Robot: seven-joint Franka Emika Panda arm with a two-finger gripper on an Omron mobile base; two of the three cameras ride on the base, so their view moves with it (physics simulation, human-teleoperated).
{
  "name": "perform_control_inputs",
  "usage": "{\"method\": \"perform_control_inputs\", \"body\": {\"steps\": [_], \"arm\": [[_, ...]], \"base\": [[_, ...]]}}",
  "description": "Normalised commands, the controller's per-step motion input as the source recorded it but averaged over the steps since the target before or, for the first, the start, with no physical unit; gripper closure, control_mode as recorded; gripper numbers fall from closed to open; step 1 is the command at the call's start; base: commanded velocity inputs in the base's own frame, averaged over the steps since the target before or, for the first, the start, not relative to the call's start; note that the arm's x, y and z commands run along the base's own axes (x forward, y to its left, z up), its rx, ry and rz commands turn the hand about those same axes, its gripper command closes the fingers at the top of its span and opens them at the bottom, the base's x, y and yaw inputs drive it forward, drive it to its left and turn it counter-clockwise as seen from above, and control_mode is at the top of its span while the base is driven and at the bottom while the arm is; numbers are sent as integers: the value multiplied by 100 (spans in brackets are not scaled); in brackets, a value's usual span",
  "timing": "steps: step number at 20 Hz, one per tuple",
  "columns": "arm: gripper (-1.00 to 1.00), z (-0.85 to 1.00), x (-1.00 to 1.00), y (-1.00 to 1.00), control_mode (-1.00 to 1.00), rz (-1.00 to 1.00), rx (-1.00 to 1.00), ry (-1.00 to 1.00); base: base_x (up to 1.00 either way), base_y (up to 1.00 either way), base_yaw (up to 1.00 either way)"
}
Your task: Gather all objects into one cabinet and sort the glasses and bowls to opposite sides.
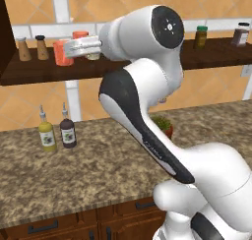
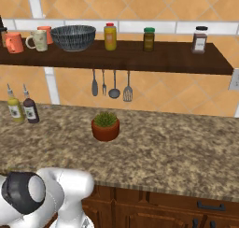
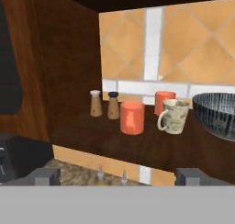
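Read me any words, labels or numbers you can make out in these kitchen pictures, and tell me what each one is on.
No text can be read.
The two bottles on the counter carry labels, too blurred to read.
The lidded jars on the shelf have labels, too small to read.
The beige cup shows only speckles, no lettering.

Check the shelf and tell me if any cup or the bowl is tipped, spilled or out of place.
Nothing stands out. The two coral cups, the speckled cup and the dark ribbed bowl all stand upright on the shelf, cups to the left of the bowl. Nothing is spilled.
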Motion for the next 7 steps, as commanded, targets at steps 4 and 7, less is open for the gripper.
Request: {"method": "perform_control_inputs", "body": {"steps": [4, 7], "arm": [[-100, -13, -69, -100, -100, 0, 14, 0], [-100, -1, -56, -90, -100, 0, 7, 0]], "base": [[0, 0, 0], [0, 0, 0]]}}
